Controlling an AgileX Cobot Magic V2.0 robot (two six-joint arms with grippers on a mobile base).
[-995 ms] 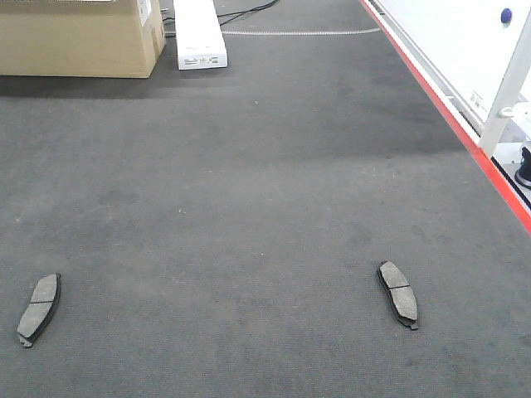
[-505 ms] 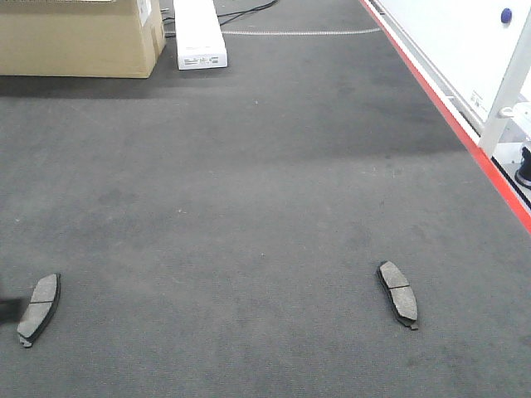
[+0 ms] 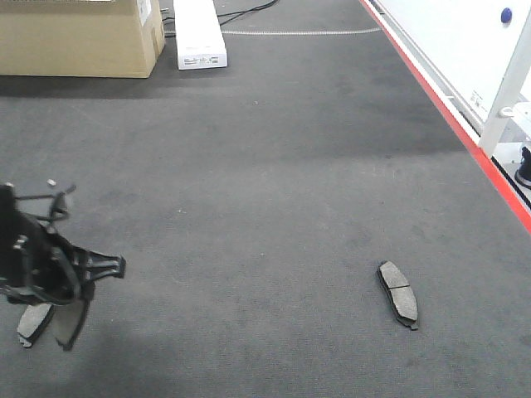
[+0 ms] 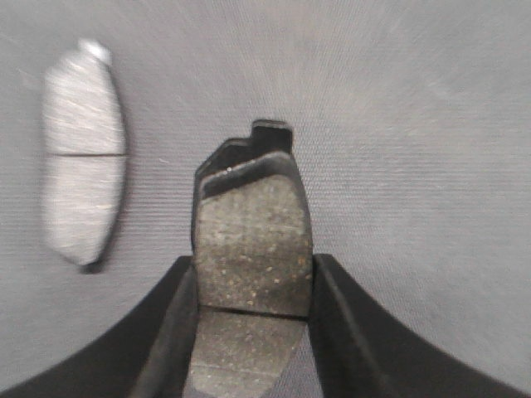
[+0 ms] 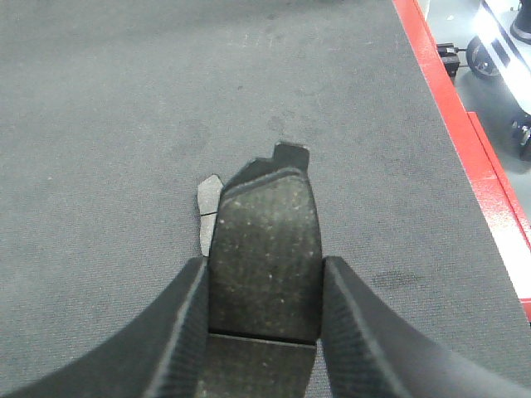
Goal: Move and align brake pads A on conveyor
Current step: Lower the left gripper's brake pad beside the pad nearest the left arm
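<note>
Brake pads lie on the conveyor [image 3: 265, 191] in the front view: one pad [image 3: 398, 294] at about 4 o'clock, grey face up, lengthwise roughly toward 11 o'clock, well short of the red strip [image 3: 452, 124] along the right edge; another pad [image 3: 33, 319] at about 8 o'clock near the frame's left edge, partly hidden by the left gripper [image 3: 70, 311]. That gripper enters from the left edge, its black body and cables at about 9 o'clock, the fingers pointing down and toward the viewer, with a dark pad [image 3: 73, 319] hanging between them just right of the lying one; its tip is clear of the belt. From the left wrist view the left gripper [image 4: 253, 282] is clamped on a pad [image 4: 253, 240], a finger [image 4: 170, 332] pressed to each long edge, friction face toward the camera, black backing tab at 12 o'clock; the lying pad [image 4: 83, 191], blurred, sits at 9 o'clock, near and roughly parallel. From the right wrist view the right gripper [image 5: 264, 282] likewise grips a pad [image 5: 265, 249] by its long edges, face to the camera, tab at 12 o'clock, held above the belt; a corner of another pad [image 5: 207, 203] peeps out from behind its left side, lying on the conveyor, with the red strip [image 5: 452, 108] at 2 o'clock. A cardboard box [image 3: 79, 37] and a white case [image 3: 199, 33] stand at the belt's far end, around 11 o'clock.
</note>
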